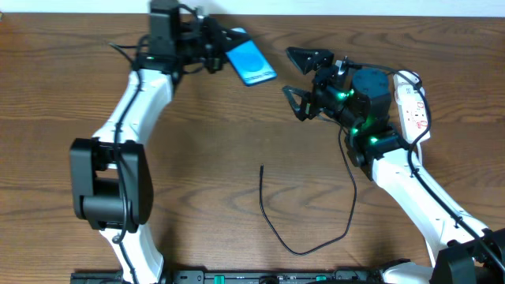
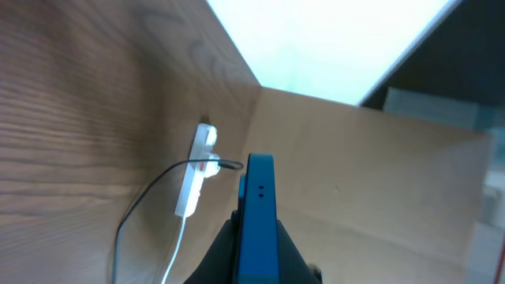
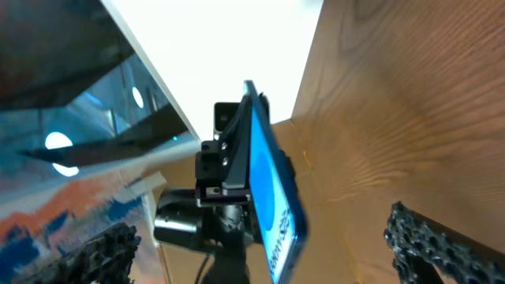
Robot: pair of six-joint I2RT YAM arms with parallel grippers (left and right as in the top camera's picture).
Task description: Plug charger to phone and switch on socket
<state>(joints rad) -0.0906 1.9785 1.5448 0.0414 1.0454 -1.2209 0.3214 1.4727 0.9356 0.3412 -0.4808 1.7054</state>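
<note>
Overhead view: the left gripper (image 1: 222, 53) is clamped on one short end of the phone (image 1: 251, 61). The blue screen faces up and the free end sticks out toward the right gripper (image 1: 290, 72). That one has its fingers spread wide with nothing between them, and it sits just off the phone's free end without touching it.

The charger (image 1: 272, 225) is lying loose on the wooden table (image 1: 205, 158). Its free plug tip is out in the middle between the two arms, well apart from both grippers and from the phone. From there the cable loops toward the near edge and curves back up under the right arm. The socket (image 1: 412, 102) is on the far right, just behind the right wrist, with red markings along it.

The left wrist cam sees the phone edge-on between the dark fingers (image 2: 229, 252). Past it, the white socket has the black cable running into it and its thick white cord (image 2: 175, 252) trailing off.

In the right wrist cam the phone looks tilted and held up off the wood, with both of that gripper's fingertips (image 3: 434, 244) low in the frame on either side of it.

The table is brown woodgrain. There's a plain tan panel (image 2: 371, 181) past its far edge with a bright white area above it. The blue and orange stuff to the side is too blurry to make out.
</note>
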